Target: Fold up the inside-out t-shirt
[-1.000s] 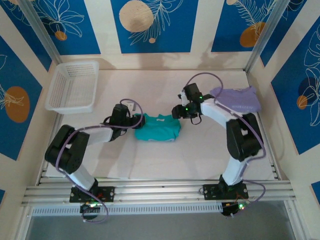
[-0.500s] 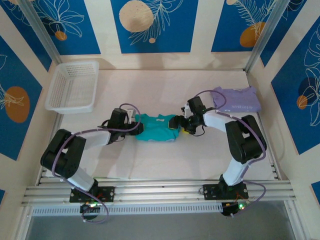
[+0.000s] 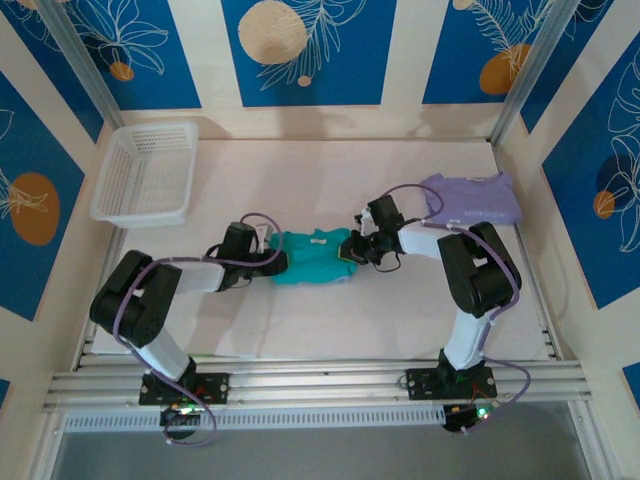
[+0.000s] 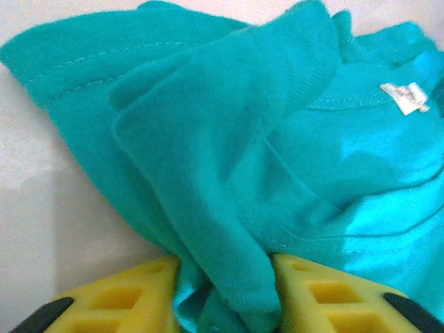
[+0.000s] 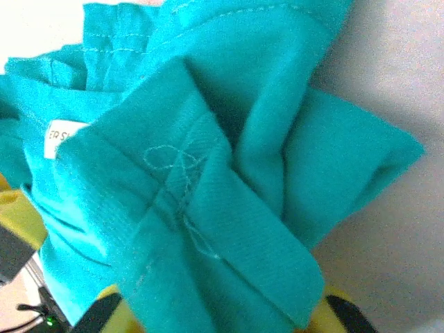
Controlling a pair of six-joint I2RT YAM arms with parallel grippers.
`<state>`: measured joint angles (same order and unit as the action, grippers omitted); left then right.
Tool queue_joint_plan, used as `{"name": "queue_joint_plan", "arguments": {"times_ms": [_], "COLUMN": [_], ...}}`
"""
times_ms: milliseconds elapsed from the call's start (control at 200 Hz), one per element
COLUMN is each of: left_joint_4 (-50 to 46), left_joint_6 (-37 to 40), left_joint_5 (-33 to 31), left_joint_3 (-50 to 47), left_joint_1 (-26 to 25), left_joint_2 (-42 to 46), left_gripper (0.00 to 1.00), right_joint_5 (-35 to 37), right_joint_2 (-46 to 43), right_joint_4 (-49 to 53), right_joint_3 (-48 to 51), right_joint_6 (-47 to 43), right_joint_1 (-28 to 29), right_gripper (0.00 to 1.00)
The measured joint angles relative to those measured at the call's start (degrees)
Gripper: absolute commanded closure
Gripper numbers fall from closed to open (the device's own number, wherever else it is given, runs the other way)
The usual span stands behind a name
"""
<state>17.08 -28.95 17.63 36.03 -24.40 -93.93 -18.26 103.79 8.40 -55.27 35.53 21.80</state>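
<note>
Where it bunches, the t-shirt (image 4: 208, 139) bears a white tag (image 4: 406, 97) (unreadable).

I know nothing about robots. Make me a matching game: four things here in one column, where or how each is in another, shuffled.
1. teal t-shirt
2. white basket
3. lavender shirt
4. left pincer

a. far left, empty
b. closed on teal cloth
c. far right, folded
d. middle, bunched up

Pairs: 1-d, 2-a, 3-c, 4-b
</note>
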Motion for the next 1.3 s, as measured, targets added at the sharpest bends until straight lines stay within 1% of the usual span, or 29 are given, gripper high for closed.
{"name": "queue_joint_plan", "arguments": {"times_ms": [30,70,175,275,390,500,640,765,920,1155,1295], "left_joint_4": [-0.20,-1.05,-4.04,-6.69,-9.31,-11.52,-13.62,-14.56,-14.58,-14.32,-14.12], "left_joint_6": [0.07,-0.04,-0.07,-0.04,-0.11,-0.11,-0.09,-0.09,-0.13,-0.98,-1.18], "left_joint_5": [-0.26,-1.01,-3.08,-5.05,-5.86,-5.79,-5.70,-5.70,-5.62,-4.48,-3.96], "left_joint_3": [0.02,-0.02,-0.09,-0.09,0.35,0.76,1.36,1.40,1.73,3.04,4.04], "left_joint_1": [-0.04,0.24,1.25,1.92,2.03,2.03,2.03,2.03,2.03,2.03,2.03], "left_joint_2": [0.57,1.64,6.91,13.40,18.16,19.63,19.74,19.65,17.66,13.70,12.59], "left_gripper": [0.42,0.38,0.35,0.34,0.34,0.34,0.34,0.35,0.35,0.36,0.36], "right_joint_5": [0.13,0.50,3.39,8.24,16.46,23.02,27.17,28.89,29.81,29.66,30.08], "right_joint_2": [-0.44,-1.18,-4.57,-7.74,-9.25,-9.33,-9.40,-9.40,-8.04,-4.90,-2.14], "right_joint_4": [0.46,1.75,8.04,16.11,24.59,30.77,36.24,39.36,42.18,44.74,45.40], "right_joint_3": [-0.04,-0.35,-2.75,-8.39,-16.98,-23.74,-29.68,-34.12,-40.70,-48.57,-51.98], "right_joint_6": [-0.76,-2.29,-7.54,-14.51,-22.45,-28.57,-35.34,-40.30,-44.48,-47.69,-48.94], "right_joint_1": [-0.37,-0.94,-3.13,-5.84,-9.66,-13.53,-18.08,-20.85,-22.93,-25.64,-28.89], "right_gripper": [1.00,1.00,1.00,1.00,1.00,1.00,1.00,1.00,1.00,1.00,1.00]}}
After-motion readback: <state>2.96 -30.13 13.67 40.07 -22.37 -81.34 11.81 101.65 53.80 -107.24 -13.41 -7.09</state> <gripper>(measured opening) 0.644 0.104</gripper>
